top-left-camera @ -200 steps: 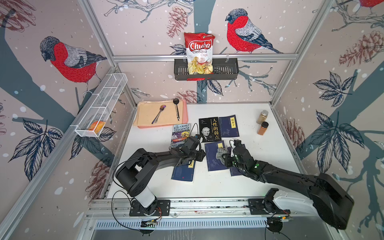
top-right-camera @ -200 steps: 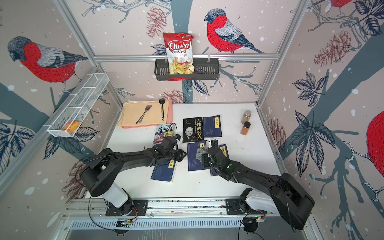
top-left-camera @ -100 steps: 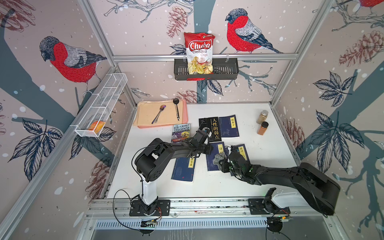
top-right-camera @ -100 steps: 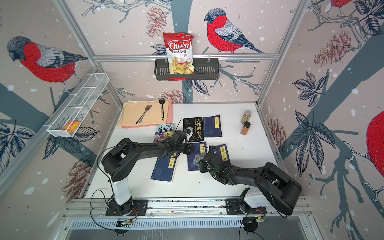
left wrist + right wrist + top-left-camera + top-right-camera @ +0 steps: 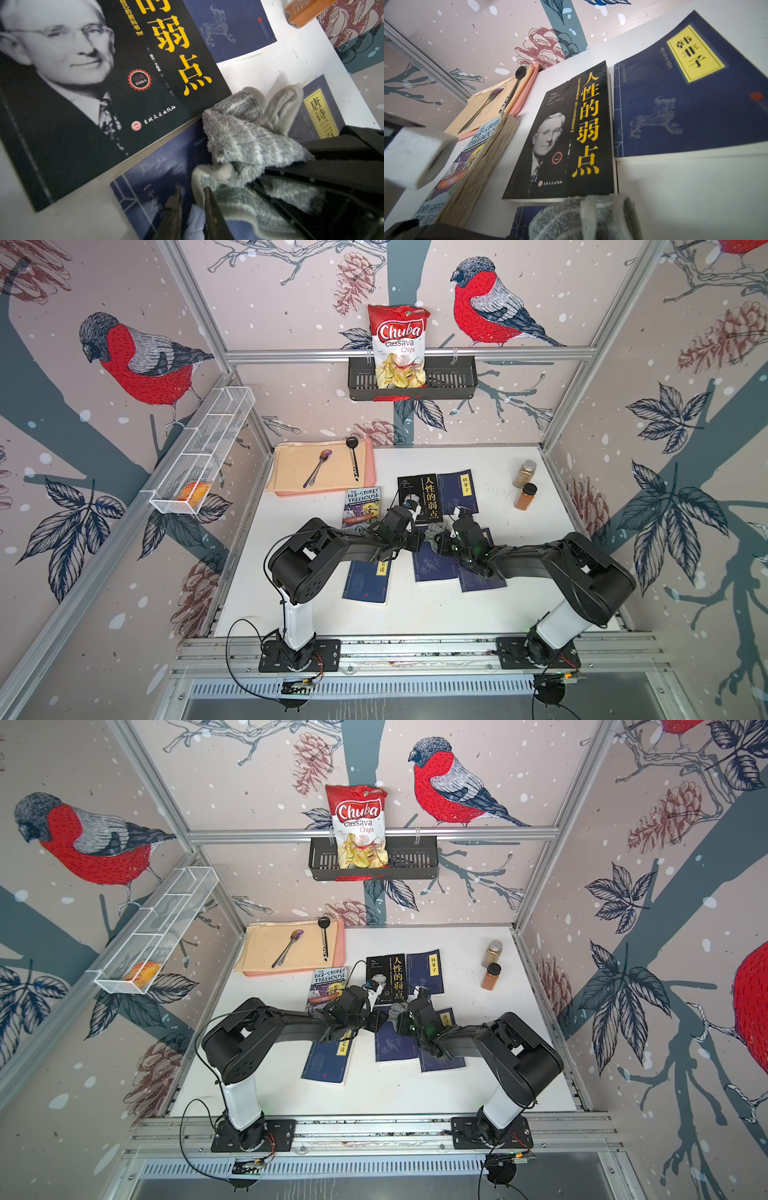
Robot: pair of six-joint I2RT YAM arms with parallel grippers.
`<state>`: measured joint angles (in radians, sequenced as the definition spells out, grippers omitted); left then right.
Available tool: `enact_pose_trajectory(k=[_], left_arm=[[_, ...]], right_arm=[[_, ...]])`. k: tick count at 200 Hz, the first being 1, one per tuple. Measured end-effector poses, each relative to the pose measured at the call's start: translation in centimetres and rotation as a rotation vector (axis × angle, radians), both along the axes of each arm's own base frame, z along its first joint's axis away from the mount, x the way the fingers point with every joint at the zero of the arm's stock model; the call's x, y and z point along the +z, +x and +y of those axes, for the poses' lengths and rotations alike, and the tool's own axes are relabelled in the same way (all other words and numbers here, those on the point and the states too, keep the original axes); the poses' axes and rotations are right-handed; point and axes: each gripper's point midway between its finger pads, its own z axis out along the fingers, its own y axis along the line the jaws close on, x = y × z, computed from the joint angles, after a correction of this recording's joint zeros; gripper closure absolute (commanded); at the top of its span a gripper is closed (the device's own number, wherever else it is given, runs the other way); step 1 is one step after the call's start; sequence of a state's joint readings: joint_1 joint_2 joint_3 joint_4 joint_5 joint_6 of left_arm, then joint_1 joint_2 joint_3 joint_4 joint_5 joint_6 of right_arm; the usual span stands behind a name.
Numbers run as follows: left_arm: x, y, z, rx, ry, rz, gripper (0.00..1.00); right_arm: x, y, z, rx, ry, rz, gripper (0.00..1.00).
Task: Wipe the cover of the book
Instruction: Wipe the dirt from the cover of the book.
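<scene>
Pinches the grey cloth in the right gripper, jaws pressed together on its bunched folds. Rests it on the far end of the middle blue book, touching the near right corner of the black book. Has pushed it there from mid-cover, its place a second ago.

Has swung the left gripper rightward as well, away from the far end of the left blue book and the near edge of the treehouse book. Hovers it now at the far left corner of the same middle cover, just beside the cloth. Keeps its fingers a narrow gap apart in the left wrist view, with only glossy cover seen between; contact with the book not clear.

Holds the left arm more upright on its base than a second ago. Leaves the right blue book partly under the right arm, as before.
</scene>
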<state>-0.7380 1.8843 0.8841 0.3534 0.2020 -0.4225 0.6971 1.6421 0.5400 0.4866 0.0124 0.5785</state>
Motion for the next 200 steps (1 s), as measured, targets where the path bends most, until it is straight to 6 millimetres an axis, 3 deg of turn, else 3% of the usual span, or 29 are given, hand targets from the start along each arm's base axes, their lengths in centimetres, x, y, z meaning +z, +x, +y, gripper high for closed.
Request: enact_pose_trajectory(k=[15, 50, 70, 98, 133, 151, 173, 200], left_arm=[[0.0, 0.1, 0.0, 0.002, -0.001, 0.0, 0.79], [0.0, 0.2, 0.2, 0.009, -0.01, 0.007, 0.79], [-0.1, 0.2, 0.2, 0.012, -0.015, 0.011, 0.79], [0.0, 0.2, 0.3, 0.009, -0.024, 0.012, 0.79], [-0.1, 0.1, 0.3, 0.007, -0.038, 0.008, 0.8], [-0.1, 0.1, 0.3, 0.009, -0.043, 0.008, 0.8], [-0.1, 0.0, 0.4, 0.01, -0.045, 0.009, 0.8], [0.0, -0.1, 0.4, 0.009, -0.044, 0.012, 0.8]], right_arm=[[0.0, -0.9, 0.3, 0.013, -0.011, -0.009, 0.95], [-0.2, -7.4, 1.7, 0.102, -0.001, 0.018, 0.94], [-0.4, -9.3, 1.7, 0.105, 0.019, 0.033, 0.94], [-0.5, -8.5, 1.2, 0.069, 0.049, 0.058, 0.95], [-0.2, -1.3, 0.7, -0.039, 0.058, 0.016, 0.97], [-0.2, 0.8, 1.2, -0.045, 0.043, -0.004, 0.96], [-0.4, -0.1, 1.5, -0.025, 0.012, -0.022, 0.95], [-0.8, -5.6, 1.8, 0.041, 0.014, -0.02, 0.94]])
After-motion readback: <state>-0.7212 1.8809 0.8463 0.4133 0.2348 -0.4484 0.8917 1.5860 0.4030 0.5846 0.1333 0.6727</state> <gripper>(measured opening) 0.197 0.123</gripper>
